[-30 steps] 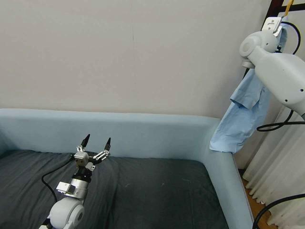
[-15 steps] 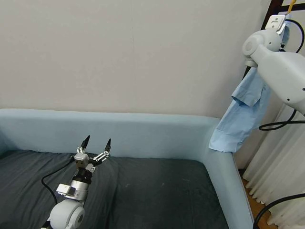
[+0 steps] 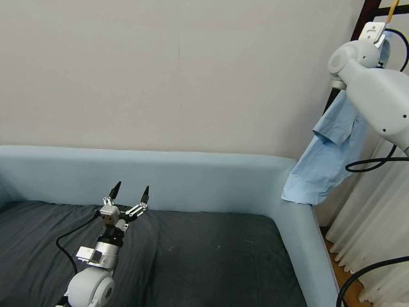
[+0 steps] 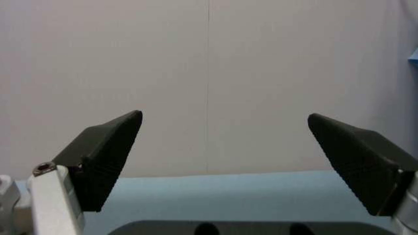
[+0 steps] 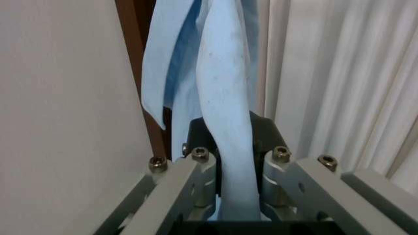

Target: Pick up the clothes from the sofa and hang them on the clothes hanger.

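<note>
One light blue cotton shirt (image 3: 329, 153) hangs limp at the far right, up against the pale wall (image 3: 179, 77). It is gathered into a narrow rope at the top and opens out lower down into loose folds. Its lowest corner reaches the top of the sofa's right armrest, though I cannot tell whether it touches. In the right wrist view the shirt (image 5: 225, 112) runs as a twisted strip straight between the fingers, with a dark brown wooden clothes stand (image 5: 134, 58) just behind it and a white pleated curtain (image 5: 339, 73) beside.

The pale blue upholstered sofa (image 3: 192, 176) stretches across the room below, with a dark grey seat cushion (image 3: 211, 256) lying inside its frame.

The right arm is raised high at the stand, its grey forearm sloping down and away. The right claw (image 5: 234, 152) is pinching the bunched top of the shirt. The left arm sits low over the seat cushion, pointing toward the sofa back. The left claw (image 3: 131, 188) is spread wide, its black fingertips (image 4: 111, 147) well apart.
</note>
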`<state>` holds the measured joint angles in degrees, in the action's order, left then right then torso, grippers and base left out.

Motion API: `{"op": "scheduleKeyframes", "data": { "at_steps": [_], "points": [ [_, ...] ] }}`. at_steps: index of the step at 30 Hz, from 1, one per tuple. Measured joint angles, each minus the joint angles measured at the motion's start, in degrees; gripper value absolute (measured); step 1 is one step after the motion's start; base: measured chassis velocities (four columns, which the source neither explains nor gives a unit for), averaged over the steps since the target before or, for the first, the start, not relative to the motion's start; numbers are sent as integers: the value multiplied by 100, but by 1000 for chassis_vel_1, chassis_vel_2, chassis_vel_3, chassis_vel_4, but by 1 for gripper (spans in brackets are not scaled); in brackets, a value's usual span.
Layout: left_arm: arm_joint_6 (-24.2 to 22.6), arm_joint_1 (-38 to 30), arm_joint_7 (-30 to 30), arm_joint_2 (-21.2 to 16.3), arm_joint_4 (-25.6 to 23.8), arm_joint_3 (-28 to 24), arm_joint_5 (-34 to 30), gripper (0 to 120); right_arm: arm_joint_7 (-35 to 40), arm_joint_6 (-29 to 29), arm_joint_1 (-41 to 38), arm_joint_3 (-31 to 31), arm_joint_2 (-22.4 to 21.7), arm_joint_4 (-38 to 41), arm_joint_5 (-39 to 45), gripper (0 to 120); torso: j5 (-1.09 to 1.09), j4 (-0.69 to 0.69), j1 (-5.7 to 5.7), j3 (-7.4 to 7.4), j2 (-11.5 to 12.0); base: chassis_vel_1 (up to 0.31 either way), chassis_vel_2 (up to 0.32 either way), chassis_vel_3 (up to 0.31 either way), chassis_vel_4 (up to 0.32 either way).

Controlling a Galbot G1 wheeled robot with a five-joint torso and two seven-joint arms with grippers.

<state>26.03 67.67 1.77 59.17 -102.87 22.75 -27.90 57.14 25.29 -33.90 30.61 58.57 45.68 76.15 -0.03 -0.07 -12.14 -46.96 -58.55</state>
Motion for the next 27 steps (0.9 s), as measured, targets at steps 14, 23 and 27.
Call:
{"op": "scheduleKeyframes", "data": {
  "at_steps": [14,23,27],
  "points": [
    [12,169,-2,93,-107,58,72,100,-408,-431,650,-171,-528,1528,-137,27,0,3,0,0,0,0,0,0,0],
    [41,371,-4,212,-189,175,138,100,-1028,-1437,1471,-813,-1004,2918,-766,58,0,1,0,0,1,0,0,0,0],
    [82,584,-15,414,-456,393,3,100,-2076,-2334,2510,-1530,-1576,4287,-694,75,0,-1,0,1,0,0,0,0,0]
  ]
}}
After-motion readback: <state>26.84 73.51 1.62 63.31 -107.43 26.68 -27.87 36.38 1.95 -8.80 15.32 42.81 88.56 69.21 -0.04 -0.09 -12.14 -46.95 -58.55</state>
